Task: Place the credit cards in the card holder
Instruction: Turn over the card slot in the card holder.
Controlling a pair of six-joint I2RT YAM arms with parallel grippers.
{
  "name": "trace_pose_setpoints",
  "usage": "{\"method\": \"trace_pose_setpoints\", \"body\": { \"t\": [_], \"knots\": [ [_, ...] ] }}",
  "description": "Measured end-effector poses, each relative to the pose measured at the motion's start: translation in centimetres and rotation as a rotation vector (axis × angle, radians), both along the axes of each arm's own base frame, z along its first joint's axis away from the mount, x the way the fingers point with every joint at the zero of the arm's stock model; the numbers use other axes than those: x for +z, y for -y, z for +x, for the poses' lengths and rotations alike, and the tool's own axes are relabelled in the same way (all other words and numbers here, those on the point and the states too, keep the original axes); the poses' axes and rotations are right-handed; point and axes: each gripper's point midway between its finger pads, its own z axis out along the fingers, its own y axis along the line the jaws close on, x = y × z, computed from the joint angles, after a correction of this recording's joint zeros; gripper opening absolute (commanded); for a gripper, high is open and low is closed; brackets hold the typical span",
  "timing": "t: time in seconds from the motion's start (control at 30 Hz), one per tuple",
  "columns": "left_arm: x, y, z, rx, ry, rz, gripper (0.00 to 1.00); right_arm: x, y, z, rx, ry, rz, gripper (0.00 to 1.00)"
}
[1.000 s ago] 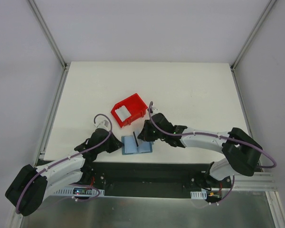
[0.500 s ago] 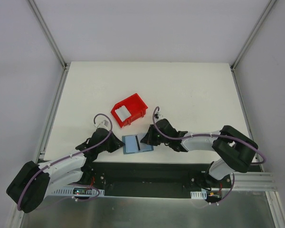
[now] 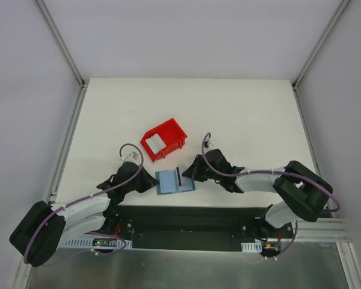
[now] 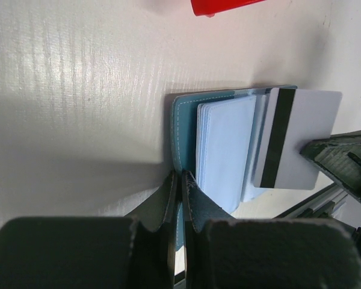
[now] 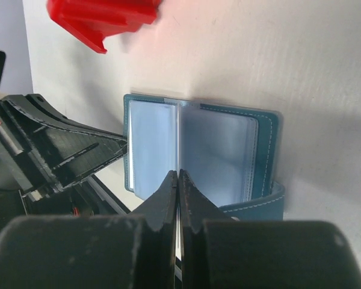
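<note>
At the near edge of the table, in front of the red bin: card holder lies open, held for loading.
Left gripper pinches the holder's cover, probably to steady it; right gripper pinches a striped credit card by its outer end, leaving the leading edge free for the pockets.

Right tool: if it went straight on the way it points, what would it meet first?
The open card holder. The right tool, shut on a credit card held edge-on, points at its pale blue pockets, though how far off they are is unclear.
</note>
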Motion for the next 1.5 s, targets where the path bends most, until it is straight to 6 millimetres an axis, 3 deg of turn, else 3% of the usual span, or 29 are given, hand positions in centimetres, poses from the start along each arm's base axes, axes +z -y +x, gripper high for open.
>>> {"method": "trace_pose_setpoints", "body": {
  "t": [0.3, 0.47, 0.67, 1.17, 1.5],
  "knots": [
    [0.0, 0.1, 0.1, -0.003, -0.001, 0.004, 0.00, 2.9, 3.6, 0.6, -0.064, 0.087, -0.138, 0.00],
    [0.1, 0.1, 0.2, -0.007, 0.002, 0.007, 0.00, 2.5, 4.6, 0.2, -0.054, 0.074, -0.234, 0.00],
    [0.2, 0.1, 0.2, -0.016, 0.010, 0.014, 0.00, 0.8, 4.2, -0.7, 0.001, 0.053, -0.380, 0.01],
    [0.2, 0.1, 0.2, -0.019, 0.014, 0.015, 0.00, 1.1, 5.4, -0.6, 0.010, 0.106, -0.534, 0.00],
    [0.2, 0.1, 0.2, -0.019, 0.014, 0.015, 0.00, 1.2, 3.7, -1.0, 0.060, 0.125, -0.546, 0.00]
  ]
}}
